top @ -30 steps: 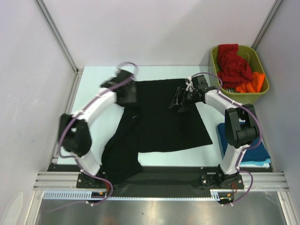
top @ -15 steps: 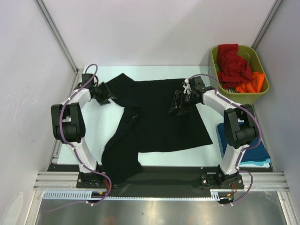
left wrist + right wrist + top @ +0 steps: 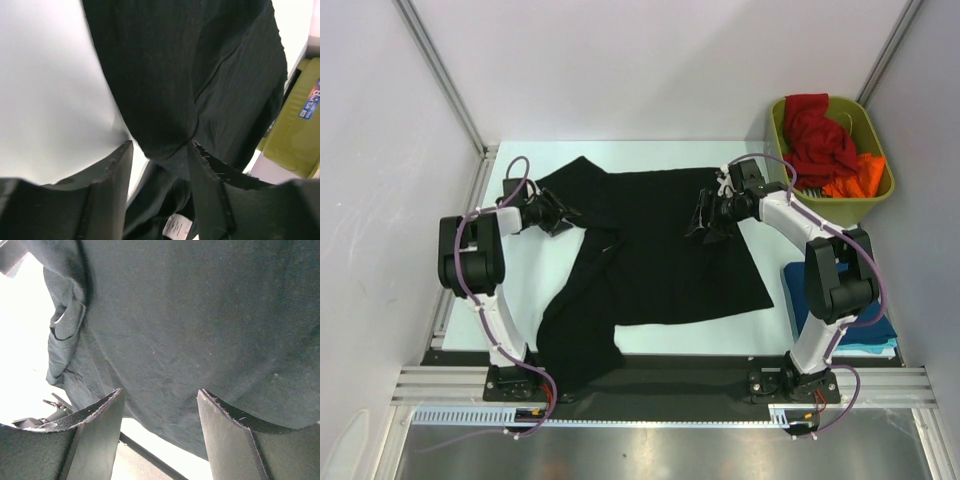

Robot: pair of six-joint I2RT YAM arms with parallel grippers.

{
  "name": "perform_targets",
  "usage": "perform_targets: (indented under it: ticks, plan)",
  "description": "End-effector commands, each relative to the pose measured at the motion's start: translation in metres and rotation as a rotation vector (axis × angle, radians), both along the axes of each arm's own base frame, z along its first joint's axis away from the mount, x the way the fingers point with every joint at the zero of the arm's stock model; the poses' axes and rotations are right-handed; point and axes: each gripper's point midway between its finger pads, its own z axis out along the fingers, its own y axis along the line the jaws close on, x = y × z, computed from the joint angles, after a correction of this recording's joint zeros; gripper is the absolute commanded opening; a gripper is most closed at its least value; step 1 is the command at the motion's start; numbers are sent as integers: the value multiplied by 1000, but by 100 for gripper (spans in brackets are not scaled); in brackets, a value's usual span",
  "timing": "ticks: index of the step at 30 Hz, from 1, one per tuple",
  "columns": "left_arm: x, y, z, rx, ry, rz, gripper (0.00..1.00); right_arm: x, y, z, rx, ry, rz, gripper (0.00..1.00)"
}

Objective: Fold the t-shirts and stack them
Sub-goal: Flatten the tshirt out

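Black t-shirt (image 3: pixel 660 250) lies mostly flat across the middle of the surface (image 3: pixel 520 290), one end bunched and trailing toward the near-left corner and over the near edge, and a sleeve pointing at the far-left corner. Left gripper (image 3: pixel 555 213) sits low at that far-left sleeve; in the left wrist view the left gripper (image 3: pixel 160 147) is released, fingers (image 3: pixel 112 190) spread, a fold of the black t-shirt (image 3: pixel 200 75) poking into the gap but not pinched, with bare surface showing beside it. A white tag (image 3: pixel 175 227) shows on the cloth below. Right gripper (image 3: pixel 705 218) is over the shirt's far-right part, near the far edge; from the right wrist the right gripper (image 3: pixel 160 392) is also released, fingers (image 3: pixel 95 435) wide apart, and the black t-shirt (image 3: pixel 200 315) fills the view just beyond them; contact unclear. Olive-green bin (image 3: pixel 868 207) is at the far-right corner, holding a crumpled red t-shirt (image 3: pixel 815 135) and an orange t-shirt (image 3: pixel 860 178). The bin (image 3: pixel 295 140) also appears in the left wrist view. A folded dark blue t-shirt (image 3: pixel 878 328) rests by the right edge near the near-right corner, a teal t-shirt (image 3: pixel 865 348) edge showing under it, both partly hidden by the right arm.
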Motion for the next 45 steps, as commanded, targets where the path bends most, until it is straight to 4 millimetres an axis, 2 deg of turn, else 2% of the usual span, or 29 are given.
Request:
perform_targets:
  ticks: [1,5,9,10,12,19,22,23,24,25,27,28,29,30,31,32,33,34,35,36,37,38,39,40,41,42,43,44,45]
  plan:
    - [18,-6,10,-42,-71,-16,51,-1,-2,9,-16,-27,-12,66]
    - [23,-2,6,-15,-70,-14,37,-3,-4,-5,-79,-4,-26,65]
    - [28,16,17,110,-71,-2,0,-11,-12,-32,-196,73,-42,51]
    - [37,24,34,154,-102,5,0,-11,-16,-38,-236,75,-52,45]
    - [33,38,42,253,-77,-13,0,-14,-23,-49,-283,108,-70,38]
    - [86,98,132,635,-235,-14,0,-5,-49,-91,-453,145,-144,32]
    - [112,126,155,808,-309,27,0,-3,-54,-103,-478,182,-160,31]
    - [121,133,143,861,-299,13,0,-6,-54,-109,-482,208,-160,31]
    - [133,136,152,889,-331,22,1,-7,-54,-110,-485,213,-159,31]
    - [140,136,149,931,-327,15,2,-7,-54,-111,-486,218,-156,31]
    - [160,141,136,998,-294,26,34,-9,-55,-113,-499,223,-153,31]
    - [158,131,128,1046,-243,-14,47,-9,-55,-112,-498,221,-150,31]
    - [152,147,129,1161,-164,47,73,-10,-54,-111,-499,220,-140,31]
    - [154,150,131,1214,-132,60,86,-9,-55,-110,-495,219,-138,31]
    - [142,136,127,1275,-70,12,94,-9,-55,-108,-496,216,-134,31]
    - [131,143,136,1335,-27,46,100,-8,-54,-103,-492,204,-128,31]
    - [112,145,116,1351,45,15,100,-7,-53,-100,-486,196,-126,31]
    - [96,148,147,1324,14,86,100,-8,-51,-97,-482,189,-119,31]
    - [83,151,150,1296,24,112,100,-8,-50,-93,-480,181,-112,31]
    - [63,143,122,1218,68,51,100,-7,-50,-89,-482,168,-106,31]
    - [46,147,149,1151,31,138,100,-8,-51,-86,-486,163,-102,31]
    - [30,157,149,1118,54,172,98,-8,-52,-85,-487,159,-102,31]
    - [3,156,126,1083,113,148,97,-7,-55,-79,-502,136,-103,31]
    - [-14,163,144,1035,88,237,96,-5,-59,-77,-512,124,-108,32]
    - [-29,165,142,1001,95,260,93,-4,-63,-75,-525,115,-115,32]
    - [-55,170,114,969,159,262,92,-2,-65,-73,-528,109,-119,34]
    - [-69,168,105,902,172,298,90,2,-69,-68,-521,96,-130,34]
    - [-82,171,115,867,141,340,88,2,-69,-67,-512,95,-127,36]
    - [-105,184,89,823,206,372,86,3,-70,-66,-507,92,-126,37]
